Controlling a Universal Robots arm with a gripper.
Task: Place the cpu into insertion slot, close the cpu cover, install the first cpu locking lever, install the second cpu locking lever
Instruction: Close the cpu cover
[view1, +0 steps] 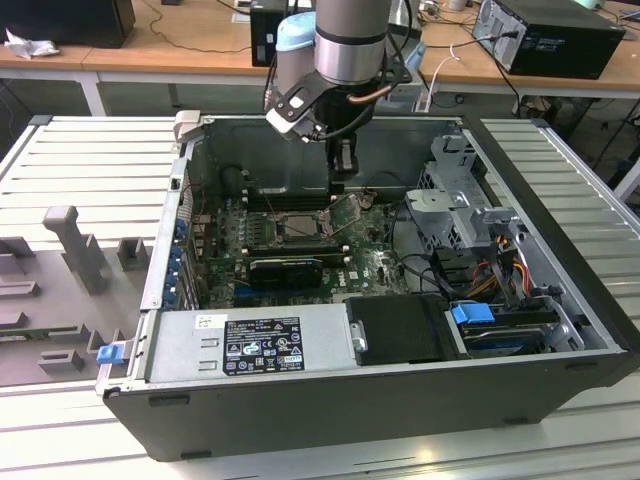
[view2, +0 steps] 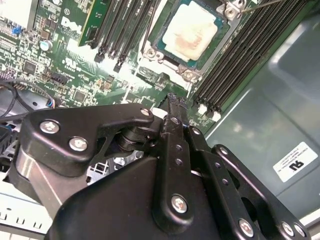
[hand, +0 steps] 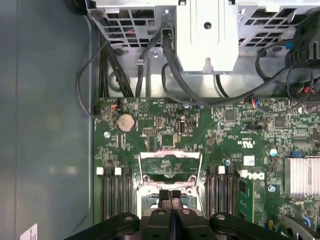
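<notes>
My jaws are closed, fingertips pressed together with nothing between them. My gripper (view1: 343, 172) hangs inside the open case (view1: 400, 400), just to the exterior view's right of the insertion slot (view1: 298, 226). The cpu (view2: 190, 34) sits in that slot, and the cpu cover (hand: 170, 167) stands raised. Black memory slots (view2: 240, 55) crowd both sides. A printed label (view1: 262, 345) marks the power supply (view1: 180, 345), and a white sticker (view2: 296, 162) marks the case wall.

cpu (view2: 191, 31): pale beige-silver square, lying flat, seated in the insertion slot (view1: 298, 228). Slot: dark socket with a silvery rim, just above and left of centre in the exterior view. cpu cover (hand: 170, 153): silvery windowed frame, hinged up, standing open.
</notes>
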